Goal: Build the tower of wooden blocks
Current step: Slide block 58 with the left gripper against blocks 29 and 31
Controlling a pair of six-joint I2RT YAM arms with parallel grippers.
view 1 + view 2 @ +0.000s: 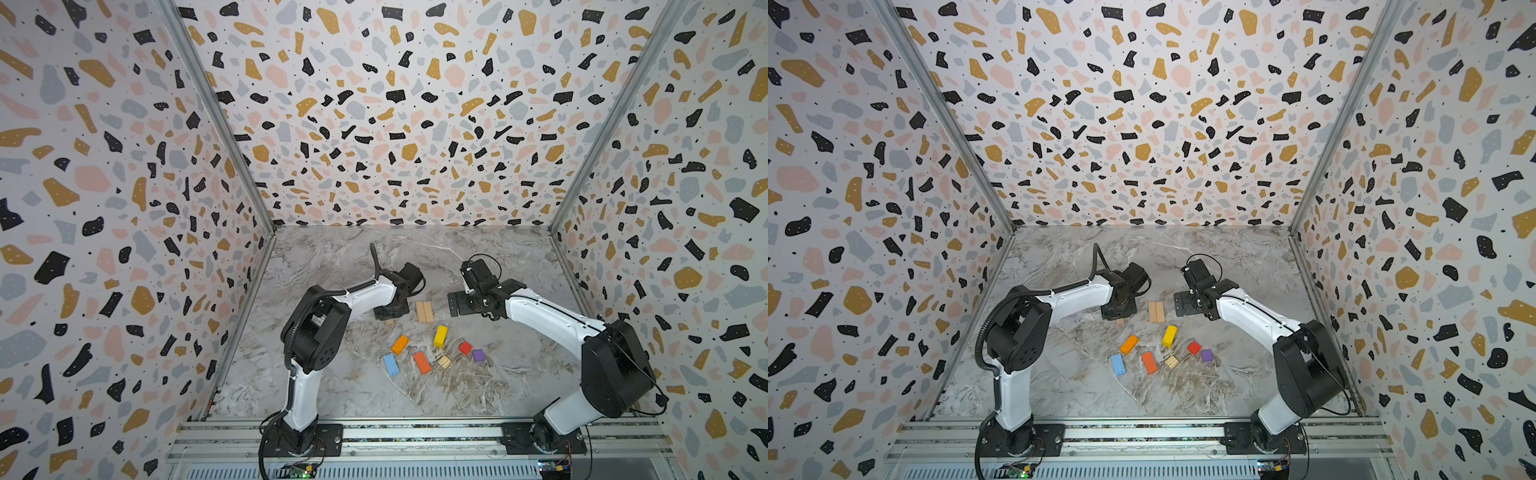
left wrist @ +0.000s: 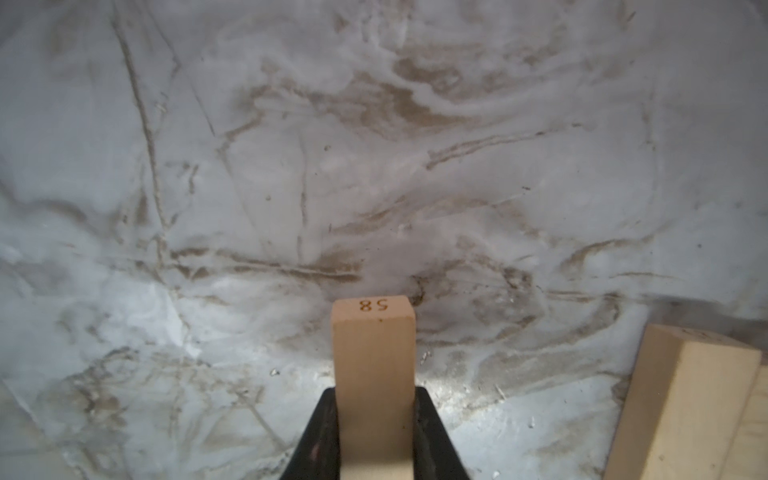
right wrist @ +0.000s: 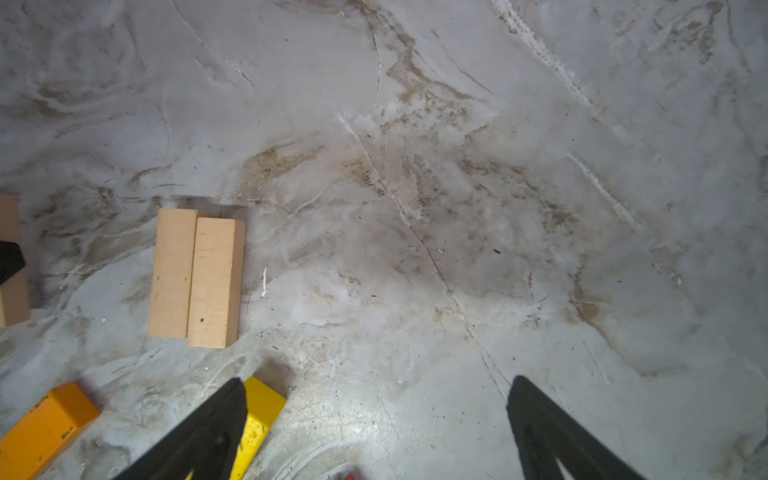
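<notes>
Blocks lie loose on the bench (image 1: 332, 395) closest to my side. A blue block (image 1: 390, 365) is furthest left, an orange-red block (image 1: 422, 363) is next to it, and a tan cube (image 1: 444, 361) sits just beside that one on the right. A little further back and to the right are a purple cube (image 1: 478, 355) and a red cube (image 1: 465, 347), close together, though I can't tell whether they touch. Behind the blue one lies an orange block (image 1: 400, 344), and a yellow block (image 1: 441, 336) lies behind the tan cube. Each of these rests directly on the bench.

Further back, a pair of tan blocks (image 1: 424, 311) lies flat with long sides pressed together and the ends slightly staggered. My left hand (image 2: 374, 390) points down just left of that pair. Its jaws are clamped tight on a third tan block (image 2: 373, 353), which sticks out past the fingertips with the number 58 stamped on its end. In the left wrist view the held block stands apart from the pair, with bare bench between them. I can't tell whether it touches the bench.

My right hand (image 3: 377, 379) hangs on the other side of the pair, jaws spread wide with only bare bench between them. In its wrist view one finger (image 3: 216, 419) overlaps the yellow block.
</notes>
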